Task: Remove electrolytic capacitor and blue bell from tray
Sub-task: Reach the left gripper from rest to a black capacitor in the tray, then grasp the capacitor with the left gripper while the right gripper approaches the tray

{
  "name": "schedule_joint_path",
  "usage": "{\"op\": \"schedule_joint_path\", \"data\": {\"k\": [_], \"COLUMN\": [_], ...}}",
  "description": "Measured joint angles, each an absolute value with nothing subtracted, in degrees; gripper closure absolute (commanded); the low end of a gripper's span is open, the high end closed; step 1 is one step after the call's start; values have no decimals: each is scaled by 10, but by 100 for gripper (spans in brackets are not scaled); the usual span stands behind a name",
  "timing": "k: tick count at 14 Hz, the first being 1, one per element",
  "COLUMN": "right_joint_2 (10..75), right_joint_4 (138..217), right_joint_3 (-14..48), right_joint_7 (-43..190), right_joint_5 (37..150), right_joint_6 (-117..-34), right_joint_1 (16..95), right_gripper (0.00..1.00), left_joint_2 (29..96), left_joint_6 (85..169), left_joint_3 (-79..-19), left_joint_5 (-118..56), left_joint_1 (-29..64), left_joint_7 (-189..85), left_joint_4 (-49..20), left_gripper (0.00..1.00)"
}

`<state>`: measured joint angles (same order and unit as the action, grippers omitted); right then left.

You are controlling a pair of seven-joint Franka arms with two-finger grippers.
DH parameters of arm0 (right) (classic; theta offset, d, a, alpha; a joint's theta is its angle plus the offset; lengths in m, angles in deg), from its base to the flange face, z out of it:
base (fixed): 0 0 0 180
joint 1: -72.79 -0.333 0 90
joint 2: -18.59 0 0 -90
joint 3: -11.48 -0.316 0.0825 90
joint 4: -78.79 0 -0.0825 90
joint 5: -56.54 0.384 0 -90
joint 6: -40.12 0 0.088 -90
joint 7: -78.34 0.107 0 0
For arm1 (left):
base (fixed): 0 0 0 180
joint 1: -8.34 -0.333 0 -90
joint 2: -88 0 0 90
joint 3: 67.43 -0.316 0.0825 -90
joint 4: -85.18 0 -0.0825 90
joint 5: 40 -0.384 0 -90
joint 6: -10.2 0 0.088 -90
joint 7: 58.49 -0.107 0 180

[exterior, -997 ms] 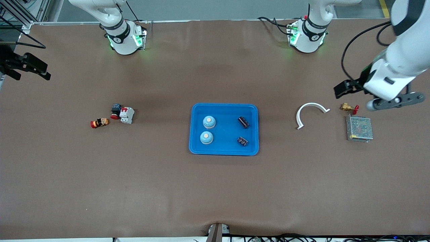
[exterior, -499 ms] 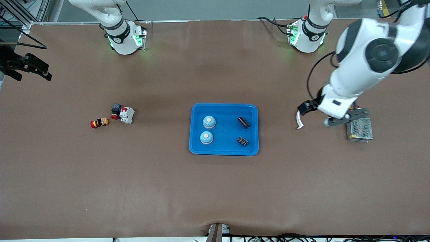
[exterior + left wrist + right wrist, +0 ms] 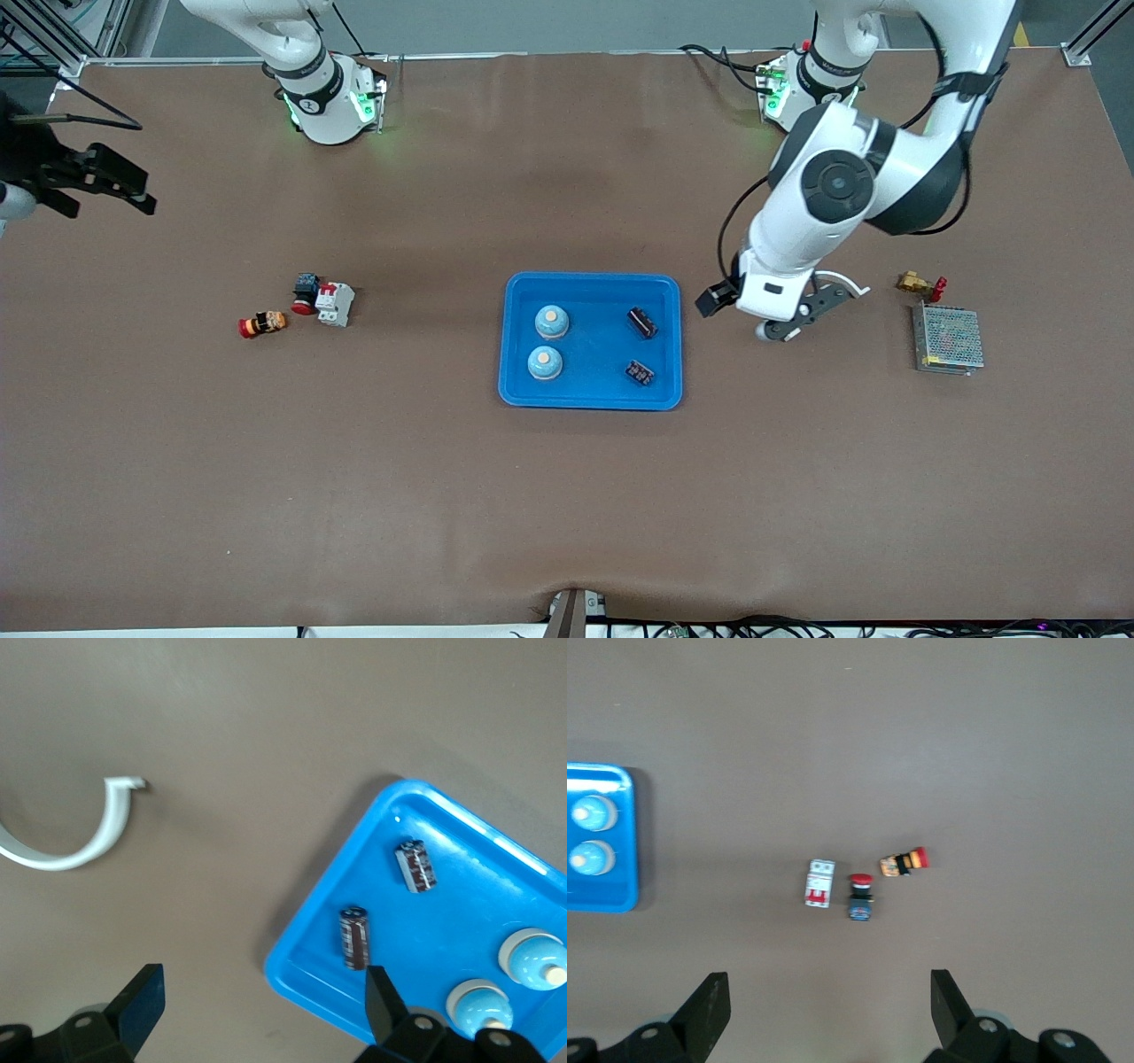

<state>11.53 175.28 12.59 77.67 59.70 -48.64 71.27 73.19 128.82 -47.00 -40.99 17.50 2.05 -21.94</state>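
Blue plastic forms the tray [image 3: 592, 282] at the middle of the table [image 3: 567, 496], and all the task's pieces are found in it. Two black capacitors [image 3: 642, 322] [image 3: 640, 372] lie in the half toward the left arm's end, one nearer the front camera than the other. Two pale blue bells [image 3: 552, 322] [image 3: 545, 362] with cream buttons stand upright in the half toward the right arm's end.

The left gripper [image 3: 740, 310] is held in the air over bare table just beside the tray's edge, its jaws spread wide with nothing between them. In the left wrist view the capacitors [image 3: 415, 865] [image 3: 353, 937] and the tray's corner are seen close ahead of those jaws, and a white curved strip [image 3: 75, 837] lies off to one side of them. A brass fitting [image 3: 918, 284] and a metal mesh box [image 3: 948, 339] lie toward the left arm's end.

The right gripper [image 3: 97, 177] moves inward over the table's edge at the right arm's end, jaws likewise wide apart and empty. Well ahead of its jaws a white breaker [image 3: 820, 883], a red push button [image 3: 861, 896] and a small orange and red part [image 3: 904, 861] are seen grouped together.
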Motion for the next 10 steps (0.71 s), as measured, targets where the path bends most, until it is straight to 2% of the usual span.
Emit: {"op": "schedule_joint_path", "data": {"k": [5, 10], "right_joint_2": [120, 152], "right_joint_4": [1753, 1753], "right_joint_3": [120, 118], "right_joint_7": [908, 1015], "right_joint_5": [608, 608], "right_joint_6": [-501, -530], "right_joint_1": [621, 538], "right_gripper": [0, 0], "left_joint_2": [665, 601], "left_joint_6": [1383, 1455], "left_joint_3": [-469, -468], "left_joint_5": [-447, -503], "left_joint_1": [231, 255], "left_joint_7": [154, 257], "left_joint_4": [-236, -237], "left_gripper": [19, 29]}}
